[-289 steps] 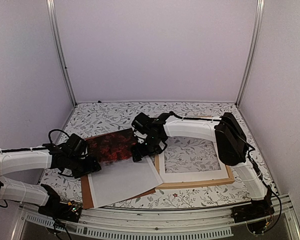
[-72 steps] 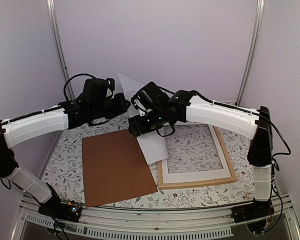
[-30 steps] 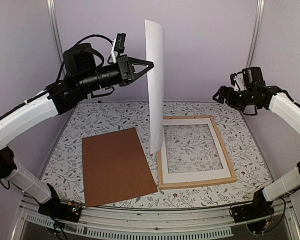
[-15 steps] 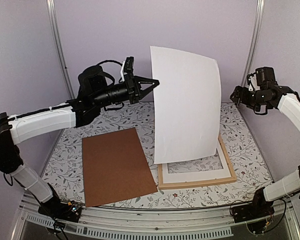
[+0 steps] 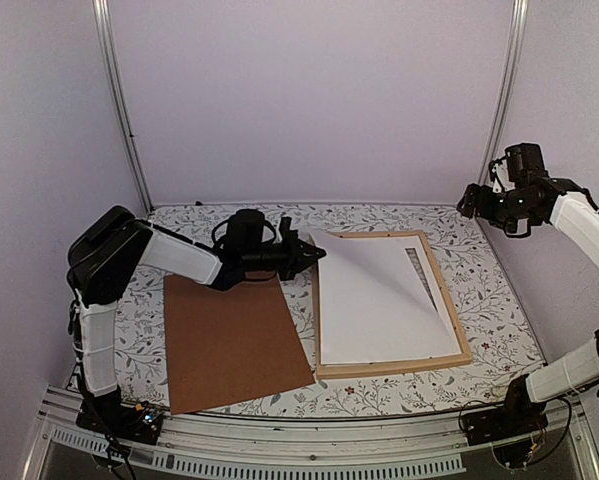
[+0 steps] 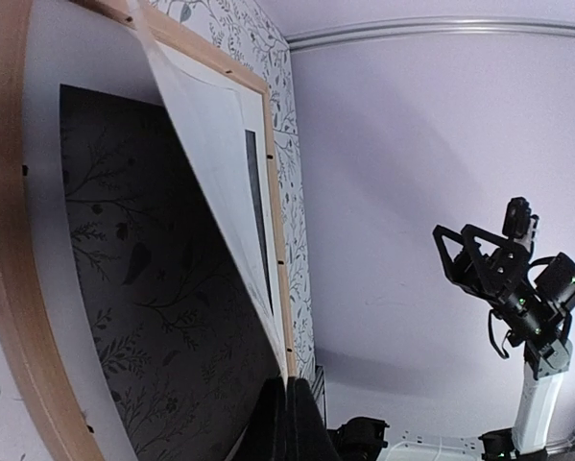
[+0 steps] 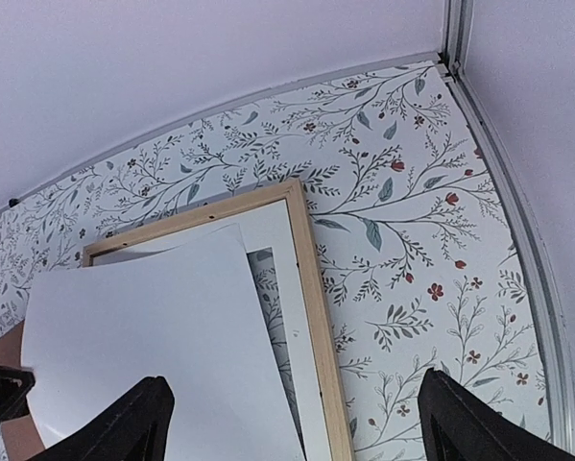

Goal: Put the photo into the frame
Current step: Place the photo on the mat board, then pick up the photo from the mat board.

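Left tool (image 5: 312, 254) pressed shut, pinching photo (image 5: 379, 300) at its far left corner. Photo laid white side up across frame (image 5: 391, 367), held corner raised, remainder draped over mat (image 7: 271, 228); mat's far right strip exposed. Right tool (image 5: 471, 205) spread wide, held high at right, well apart from photo. Board (image 5: 234, 335) noted on bench (image 5: 489, 290), left of frame.
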You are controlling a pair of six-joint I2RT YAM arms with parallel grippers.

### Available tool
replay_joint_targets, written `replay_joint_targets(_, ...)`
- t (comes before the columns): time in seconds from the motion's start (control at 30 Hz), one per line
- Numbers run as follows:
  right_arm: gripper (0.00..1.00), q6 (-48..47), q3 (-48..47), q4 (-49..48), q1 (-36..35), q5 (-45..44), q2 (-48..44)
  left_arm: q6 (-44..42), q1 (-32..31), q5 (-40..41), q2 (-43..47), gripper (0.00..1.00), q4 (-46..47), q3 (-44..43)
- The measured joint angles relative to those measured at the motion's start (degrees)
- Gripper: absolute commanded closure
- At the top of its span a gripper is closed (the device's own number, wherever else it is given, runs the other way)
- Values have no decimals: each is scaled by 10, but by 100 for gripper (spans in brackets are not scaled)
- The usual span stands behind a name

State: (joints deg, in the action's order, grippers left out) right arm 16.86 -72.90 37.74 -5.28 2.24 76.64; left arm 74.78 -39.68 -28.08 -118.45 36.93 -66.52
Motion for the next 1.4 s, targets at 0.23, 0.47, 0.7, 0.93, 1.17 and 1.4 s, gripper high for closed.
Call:
replay_joint_targets(0.23, 8, 0, 21, -2, 0, 3, 9, -31, 0, -2, -2, 100, -24, -36)
replay_joint_targets(0.47, 8, 0, 39, -10, 0, 14, 16, -87, -2, 14, 0, 97, -97, -53)
replay_joint_targets(0.7, 8, 0, 49, -16, 0, 20, 23, -134, -2, 31, 3, 91, -167, -78)
replay_joint_targets(0.93, 8, 0, 54, -24, 0, 27, 27, -143, -2, 27, -12, 81, -185, -92)
replay_joint_targets(1.17, 8, 0, 60, -28, 0, 28, 33, -144, -2, 24, -44, 81, -191, -106)
replay_joint_targets(1.4, 8, -1, 62, -32, 0, 29, 34, -144, -2, 25, -55, 94, -204, -113)
